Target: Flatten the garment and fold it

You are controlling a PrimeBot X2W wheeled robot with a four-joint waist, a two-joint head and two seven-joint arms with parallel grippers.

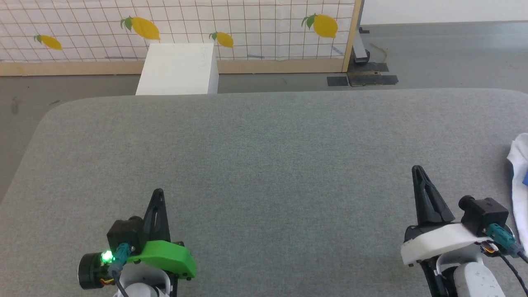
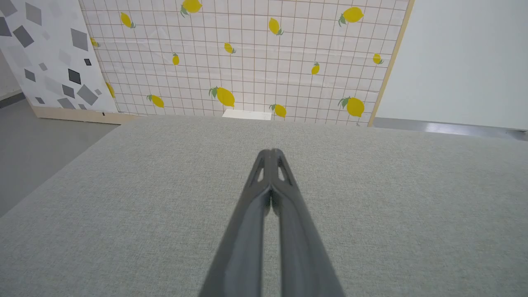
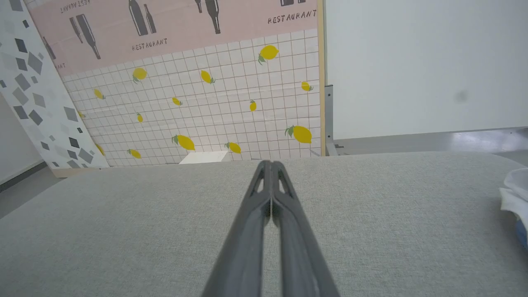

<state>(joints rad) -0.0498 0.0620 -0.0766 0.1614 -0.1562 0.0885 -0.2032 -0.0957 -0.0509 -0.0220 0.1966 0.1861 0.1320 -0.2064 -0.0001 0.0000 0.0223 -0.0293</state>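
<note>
Garment (image 1: 519, 169) lies bunched at the right edge of the grey cloth-covered bench (image 1: 264, 140), white with a bit of blue showing, cut off by the head view's border. The right claw (image 1: 417, 170) sits near it but apart, fingers pressed together on nothing. The left claw (image 1: 158, 193), likewise pressed together and holding nothing, is well apart from the shirt. Beyond the bench's far edge stand a white box (image 1: 177, 68) and a lemon-printed screen (image 1: 247, 29), with dark tape patches (image 1: 367, 76) on the floor (image 1: 445, 53)
</note>
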